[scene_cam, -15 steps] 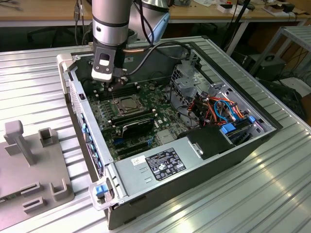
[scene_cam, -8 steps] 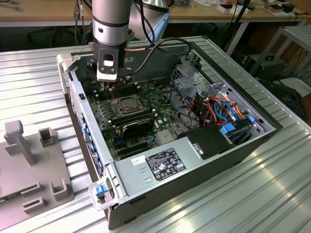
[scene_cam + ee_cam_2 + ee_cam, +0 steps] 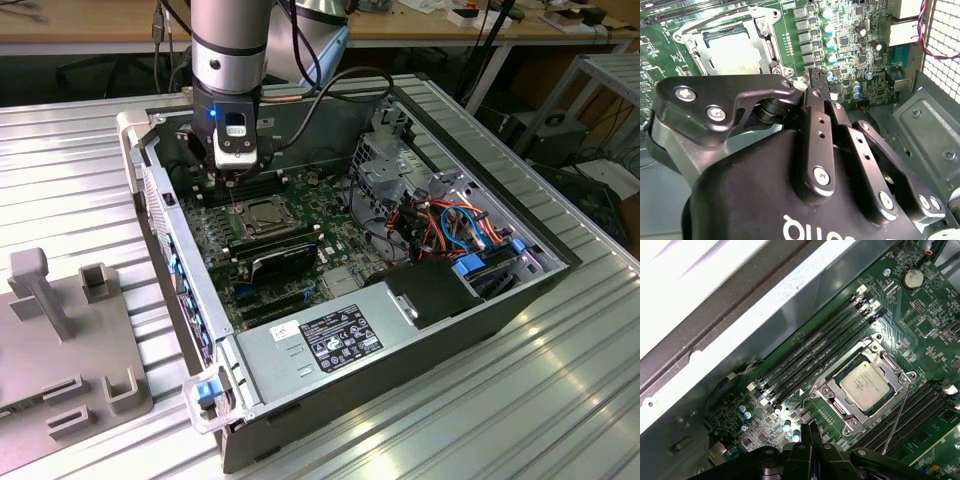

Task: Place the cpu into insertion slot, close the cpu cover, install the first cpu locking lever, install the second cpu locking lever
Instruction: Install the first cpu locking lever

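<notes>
The cpu (image 3: 863, 382) is seated flat in the insertion slot (image 3: 875, 347), and the cpu cover (image 3: 832, 390) is lowered around it so that the metal top shows through the window. The gripper (image 3: 810, 432) is held above the board just beside the socket, fingertips drawn together with nothing between them. A thin wire locking lever (image 3: 897, 415) appears raised and unlatched.

The chip is judged light, rigid and fragile on its underside; it is to be handled by its edges only. The cover is judged thin, stiff sheet metal. The lever is judged springy and slippery, and is best taken near its free end.

Room is restricted on one side of the socket by the memory sticks (image 3: 815, 347), with the chassis wall (image 3: 765, 305) beyond them. Upright capacitors (image 3: 786, 426) stand near the fingertips. Open room is available above the socket.
</notes>
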You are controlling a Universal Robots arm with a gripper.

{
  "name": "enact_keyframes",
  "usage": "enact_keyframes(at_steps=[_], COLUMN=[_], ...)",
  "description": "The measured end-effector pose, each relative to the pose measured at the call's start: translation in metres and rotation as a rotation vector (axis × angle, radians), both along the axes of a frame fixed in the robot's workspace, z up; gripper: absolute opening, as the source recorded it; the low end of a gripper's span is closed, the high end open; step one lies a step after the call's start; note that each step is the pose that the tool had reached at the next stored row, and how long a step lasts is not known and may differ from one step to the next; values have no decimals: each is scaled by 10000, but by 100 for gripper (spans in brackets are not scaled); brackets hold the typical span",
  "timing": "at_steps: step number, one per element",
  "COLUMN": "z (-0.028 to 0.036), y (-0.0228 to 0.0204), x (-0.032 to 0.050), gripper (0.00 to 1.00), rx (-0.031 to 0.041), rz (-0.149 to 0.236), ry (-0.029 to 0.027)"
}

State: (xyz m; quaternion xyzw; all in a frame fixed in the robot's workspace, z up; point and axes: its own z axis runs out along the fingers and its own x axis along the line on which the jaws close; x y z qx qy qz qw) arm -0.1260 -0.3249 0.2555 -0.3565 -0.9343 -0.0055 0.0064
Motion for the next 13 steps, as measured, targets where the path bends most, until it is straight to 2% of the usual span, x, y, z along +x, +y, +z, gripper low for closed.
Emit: enact_keyframes(at_steps=[10,12,13], z=[0,0,0], y=[0,0,0], x=[1,0,0], gripper=[11,11,11], rx=[0,0,0], rz=[19,176,537], ry=[-1,0,-1])
